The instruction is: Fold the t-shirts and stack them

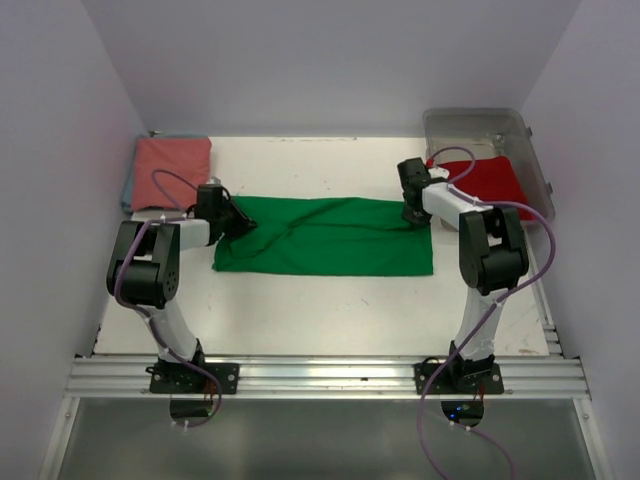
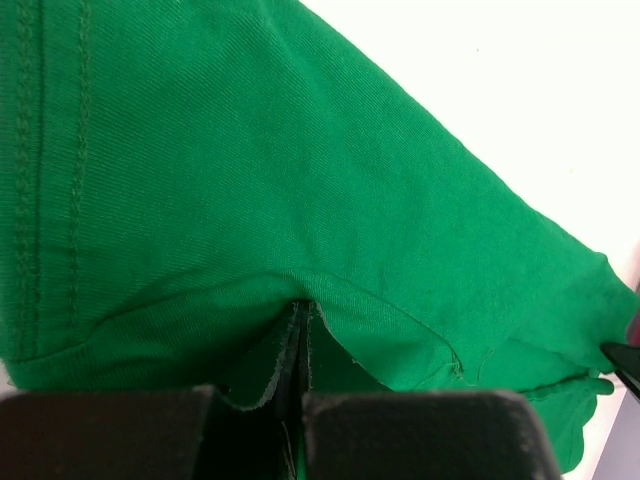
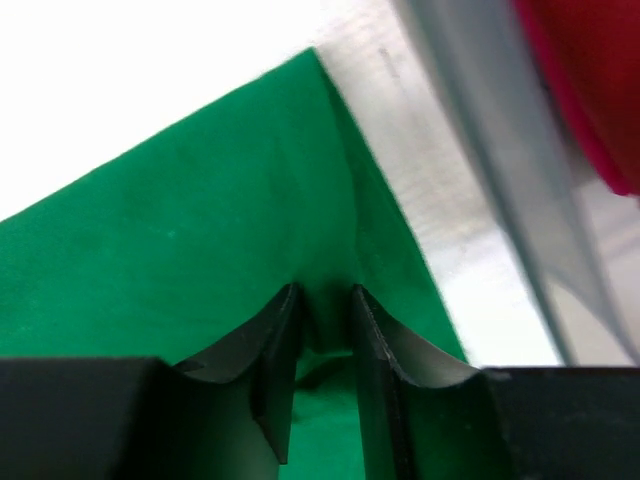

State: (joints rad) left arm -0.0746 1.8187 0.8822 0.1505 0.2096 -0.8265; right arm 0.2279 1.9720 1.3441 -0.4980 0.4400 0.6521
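Green t-shirt (image 1: 325, 235) lies spread on the table (image 1: 300, 310): your left gripper (image 2: 300, 312) is clamped on one end, right gripper (image 3: 322, 305) jaws straddle the other, grip unconfirmed, with neither end lifted yet.

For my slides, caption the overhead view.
Left gripper pinches one end of green t-shirt, right gripper straddles the other; pink shirt, red shirt behind.

Landmark: spread shirt (image 1: 325, 235), flat on the middle of the table (image 1: 300, 310). Left gripper (image 1: 240, 222) sits at its far-left corner, cloth pinched between the fingers. Right gripper (image 1: 415, 215) sits at its far-right corner, fingers astride a ridge of cloth. Folded shirt (image 1: 172, 172) lies behind and left of it. Bin (image 1: 475, 125) stands behind and right of it, with another shirt (image 1: 495, 180) inside.
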